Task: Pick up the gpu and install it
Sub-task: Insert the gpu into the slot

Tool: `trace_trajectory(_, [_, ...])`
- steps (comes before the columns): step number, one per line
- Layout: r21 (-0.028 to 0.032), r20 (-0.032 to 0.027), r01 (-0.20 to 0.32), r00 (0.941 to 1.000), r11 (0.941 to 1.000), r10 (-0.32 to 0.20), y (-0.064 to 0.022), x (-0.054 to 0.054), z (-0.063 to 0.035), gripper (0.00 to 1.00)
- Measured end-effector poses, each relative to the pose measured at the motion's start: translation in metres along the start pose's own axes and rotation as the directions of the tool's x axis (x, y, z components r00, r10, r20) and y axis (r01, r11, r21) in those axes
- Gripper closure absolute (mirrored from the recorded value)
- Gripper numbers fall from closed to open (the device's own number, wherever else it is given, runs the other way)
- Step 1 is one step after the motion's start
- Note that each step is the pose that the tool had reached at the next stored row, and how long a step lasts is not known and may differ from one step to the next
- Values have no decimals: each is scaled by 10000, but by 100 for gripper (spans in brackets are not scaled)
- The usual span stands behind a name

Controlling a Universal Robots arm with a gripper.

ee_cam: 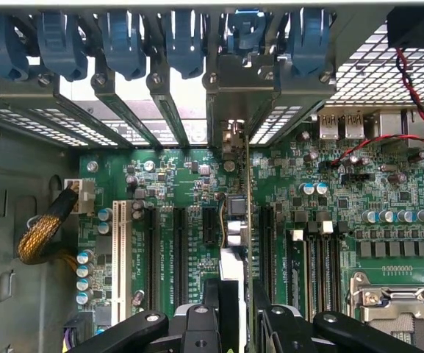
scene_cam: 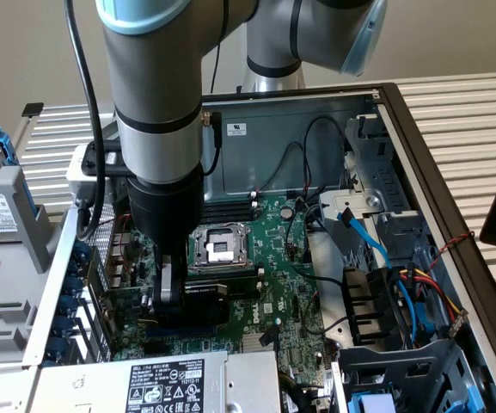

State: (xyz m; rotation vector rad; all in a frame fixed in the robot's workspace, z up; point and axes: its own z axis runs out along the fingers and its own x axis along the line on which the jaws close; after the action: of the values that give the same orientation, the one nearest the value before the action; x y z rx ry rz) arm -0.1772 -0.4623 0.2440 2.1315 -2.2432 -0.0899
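Near the motherboard's (ee_cam: 197,220) rear edge, the fingers (ee_cam: 230,294) pinched the gpu (ee_cam: 235,220) upright over an expansion slot

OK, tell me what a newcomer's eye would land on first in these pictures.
First, the big grey robot arm reaching straight down into the open computer case. Its gripper is closed on the gpu, held edge-down over the green motherboard, just beside the CPU socket. In the wrist view, a row of blue slot clips lines the case's rear edge above the expansion slots.
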Motion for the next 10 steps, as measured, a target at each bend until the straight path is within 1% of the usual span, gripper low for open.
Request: trace_trajectory(10, [1, 7, -104, 9999, 9999, 104, -1, 0, 10, 73])
